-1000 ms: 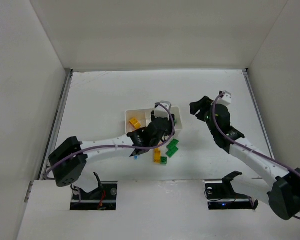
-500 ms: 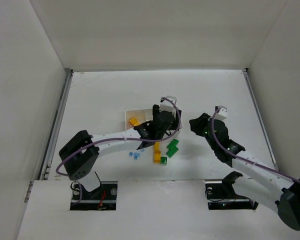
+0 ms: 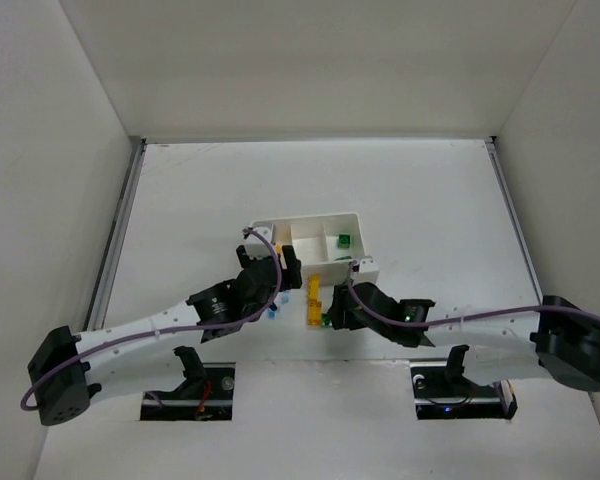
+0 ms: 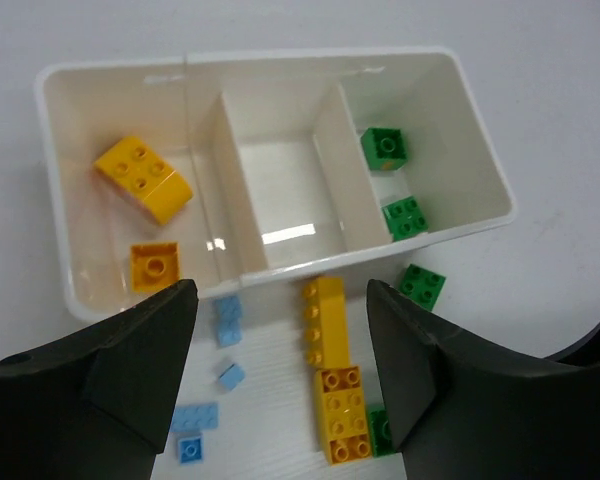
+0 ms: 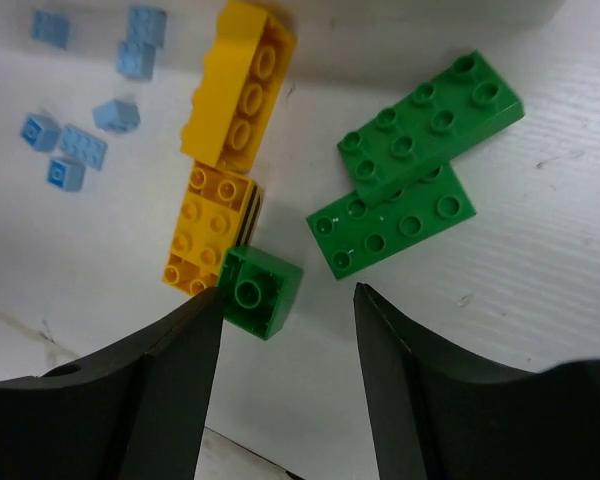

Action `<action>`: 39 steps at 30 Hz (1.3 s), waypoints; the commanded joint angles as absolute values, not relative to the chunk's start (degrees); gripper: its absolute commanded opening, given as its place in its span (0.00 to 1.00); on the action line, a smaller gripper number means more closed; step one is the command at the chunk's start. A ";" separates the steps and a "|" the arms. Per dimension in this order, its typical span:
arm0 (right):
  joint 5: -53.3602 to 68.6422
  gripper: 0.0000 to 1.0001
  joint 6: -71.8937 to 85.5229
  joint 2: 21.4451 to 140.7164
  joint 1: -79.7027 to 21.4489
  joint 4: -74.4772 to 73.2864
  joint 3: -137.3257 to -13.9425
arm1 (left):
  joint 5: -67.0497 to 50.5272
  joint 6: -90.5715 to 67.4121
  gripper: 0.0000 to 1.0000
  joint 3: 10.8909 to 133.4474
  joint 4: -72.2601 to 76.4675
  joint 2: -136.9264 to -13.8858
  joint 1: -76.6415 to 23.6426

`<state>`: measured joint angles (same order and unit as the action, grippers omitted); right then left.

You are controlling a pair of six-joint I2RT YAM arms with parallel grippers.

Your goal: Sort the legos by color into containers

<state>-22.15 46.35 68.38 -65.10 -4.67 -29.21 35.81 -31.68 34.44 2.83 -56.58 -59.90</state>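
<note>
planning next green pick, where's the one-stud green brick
Right wrist view, low centre: one-stud green brick sits beside the studs-up yellow brick, left of the long green bricks.

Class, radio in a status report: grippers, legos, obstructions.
Left gripper open beside tray. Right gripper open above small green brick. Middle compartment empty; blue bricks unsorted. No obstruction seen.

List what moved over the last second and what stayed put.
The left gripper pulled back off the tray to the left, uncovering it. The right gripper swung in from the far right and now hovers over the loose green bricks. Both are open and empty. The tray and the yellow bricks in front of it stayed put.
</note>
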 commanded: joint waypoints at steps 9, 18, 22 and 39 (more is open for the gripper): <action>-25.13 0.49 51.50 78.92 -69.21 -10.45 -38.93 | 37.00 -40.43 0.63 24.35 -5.89 -44.04 -62.79; -24.61 0.51 54.40 84.64 -69.04 -12.65 -40.87 | 37.18 -41.48 0.63 21.97 -7.38 -39.29 -67.71; -25.48 0.33 55.10 85.17 -69.12 -13.36 -41.13 | 37.44 -41.40 0.63 21.80 -5.98 -40.95 -70.96; -30.68 0.24 37.03 63.18 -51.75 -12.77 -45.07 | 37.27 -39.99 0.65 28.12 1.31 -59.58 -77.12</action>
<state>-29.63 47.05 61.56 -57.95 -18.85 -40.45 36.47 -40.58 24.64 -2.26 -57.52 -76.66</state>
